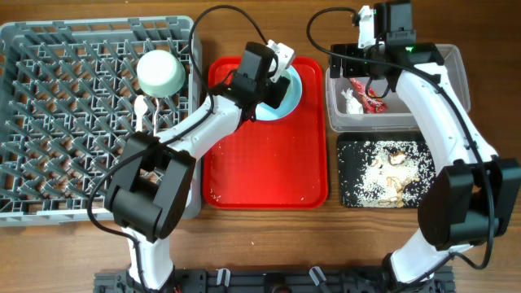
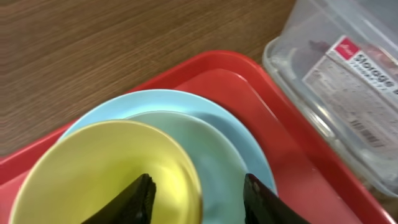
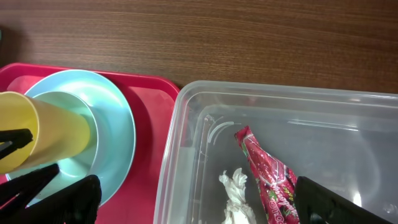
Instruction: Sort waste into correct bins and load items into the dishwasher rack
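A yellow cup [image 2: 106,168] stands in a mint bowl [image 2: 217,162] on the pale blue plate [image 2: 186,99] on the red tray. My left gripper [image 2: 198,199] is partly open, closing, and straddles the cup's rim, one finger inside the cup and one over the bowl. In the overhead view it [image 1: 279,80] hides the cup above the plate [image 1: 295,94]. My right gripper [image 3: 199,202] is wide open and empty over the clear tub [image 3: 180,124], which holds the red wrapper [image 3: 267,174] and the white paper scrap [image 3: 236,193]. Rice crumbs [image 1: 391,171] lie in the black tray [image 1: 340,171].
The grey rack [image 1: 49,122] at the left holds an upturned mint bowl [image 1: 160,72] and a white utensil [image 1: 145,107]. The red tray [image 1: 260,163] is bare near its front edge. The clear tub [image 1: 452,81] stands behind the black tray.
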Action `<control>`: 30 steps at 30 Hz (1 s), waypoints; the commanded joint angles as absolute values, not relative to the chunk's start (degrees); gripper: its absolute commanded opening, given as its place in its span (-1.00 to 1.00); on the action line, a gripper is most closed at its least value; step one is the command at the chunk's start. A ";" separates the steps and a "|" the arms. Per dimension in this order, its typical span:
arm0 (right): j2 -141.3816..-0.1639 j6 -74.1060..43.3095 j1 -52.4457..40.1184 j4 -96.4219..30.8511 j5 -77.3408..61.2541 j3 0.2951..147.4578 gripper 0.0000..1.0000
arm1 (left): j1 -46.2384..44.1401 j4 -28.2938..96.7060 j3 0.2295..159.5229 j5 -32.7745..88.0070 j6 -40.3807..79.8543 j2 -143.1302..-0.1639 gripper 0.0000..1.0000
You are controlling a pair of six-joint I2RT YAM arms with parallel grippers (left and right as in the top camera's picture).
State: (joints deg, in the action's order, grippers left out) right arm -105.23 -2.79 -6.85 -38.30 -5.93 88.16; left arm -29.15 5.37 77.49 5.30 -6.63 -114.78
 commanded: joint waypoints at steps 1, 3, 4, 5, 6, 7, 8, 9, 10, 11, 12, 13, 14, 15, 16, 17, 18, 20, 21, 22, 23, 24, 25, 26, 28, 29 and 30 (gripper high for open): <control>-105.65 -3.14 -7.05 -38.17 -5.41 88.38 1.00 | -29.34 5.80 78.11 3.11 -7.29 -115.31 -0.13; -105.65 -3.16 -7.05 -38.17 -5.41 88.38 0.99 | -29.36 5.96 78.11 3.11 -7.29 -115.31 -0.26; -105.65 -3.16 -7.05 -38.17 -5.41 88.38 0.99 | -29.34 5.89 78.13 3.11 -7.29 -115.31 -0.28; -105.65 -3.14 -7.05 -38.17 -5.41 88.38 1.00 | -29.36 5.74 78.13 3.11 -7.29 -115.28 -0.32; -105.65 -3.14 -7.05 -38.17 -5.41 88.38 1.00 | -29.34 5.67 78.13 3.11 -7.29 -115.28 -0.35; -105.65 -3.14 -7.05 -38.17 -5.41 88.38 1.00 | -29.34 5.52 78.13 3.09 -7.29 -115.24 -0.38; -105.65 -3.14 -7.05 -38.17 -5.41 88.40 0.99 | -29.34 5.43 78.13 3.09 -7.29 -115.20 -0.42; -105.65 -3.14 -7.05 -38.17 -5.41 88.38 0.99 | -29.34 5.30 78.13 3.09 -7.29 -115.18 -0.44; -105.65 -3.14 -7.05 -38.17 -5.41 88.38 1.00 | -29.34 5.21 78.13 3.09 -7.29 -115.07 -0.45; -105.65 -3.16 -7.05 -38.17 -5.41 88.38 0.99 | -29.36 5.08 78.13 3.09 -7.29 -114.98 -0.46; -105.65 -3.11 -7.05 -38.17 -5.41 88.38 0.99 | -29.36 5.06 78.13 3.09 -7.29 -114.74 -0.49; -105.65 -3.14 -7.05 -38.17 -5.41 88.38 1.00 | -29.36 5.06 78.13 3.09 -7.29 -114.43 -0.54; -105.65 -3.14 -7.05 -38.17 -5.41 88.38 1.00 | -29.36 5.06 78.13 3.09 -7.29 -113.97 -0.62; -105.65 -3.14 -7.05 -38.17 -5.41 88.38 0.99 | -29.36 5.08 78.13 3.11 -7.29 -113.27 -0.72; -105.65 -3.14 -7.05 -38.17 -5.41 88.38 1.00 | -29.36 5.10 78.13 3.11 -7.27 -112.79 -0.81; -105.65 -3.11 -7.05 -38.17 -5.41 88.38 1.00 | -29.36 5.19 78.13 3.11 -7.22 -111.92 -0.92; -105.65 -3.14 -7.05 -38.17 -5.41 88.38 0.99 | -29.36 5.37 78.13 3.11 -7.07 -111.09 -0.92; -105.65 -3.14 -7.05 -38.17 -5.41 88.38 0.99 | -29.36 5.63 78.13 3.11 -7.05 -110.10 -0.92; -105.65 -3.14 -7.05 -38.17 -5.41 88.38 0.99 | -29.36 5.80 78.13 3.11 -7.05 -109.80 -0.92; -105.65 -3.16 -7.05 -38.17 -5.41 88.38 1.00 | -29.36 6.04 78.13 3.11 -7.07 -109.73 -0.92; -105.65 -3.14 -7.05 -38.17 -5.41 88.40 0.99 | -29.36 6.37 78.13 3.11 -7.05 -109.71 -0.92; -105.65 -3.14 -7.05 -38.17 -5.41 88.38 0.99 | -29.34 7.14 78.13 3.09 -7.07 -109.71 -0.92; -105.65 -3.14 -7.05 -38.17 -5.41 88.38 0.99 | -29.36 7.77 78.13 3.11 -7.05 -109.71 -0.92; -105.65 -3.14 -7.05 -38.17 -5.41 88.38 0.99 | -29.36 8.14 78.13 3.11 -7.05 -109.45 -0.92; -105.65 -3.14 -7.05 -38.17 -5.41 88.40 0.99 | -29.34 8.69 78.13 3.09 -7.03 -108.25 -0.92; -105.65 -3.14 -7.05 -38.17 -5.41 88.38 1.00 | -29.30 8.82 78.13 3.09 -6.37 -107.37 -0.92; -105.65 -3.14 -7.05 -38.17 -5.41 88.38 1.00 | -29.21 8.80 78.13 3.11 -5.10 -106.52 -0.92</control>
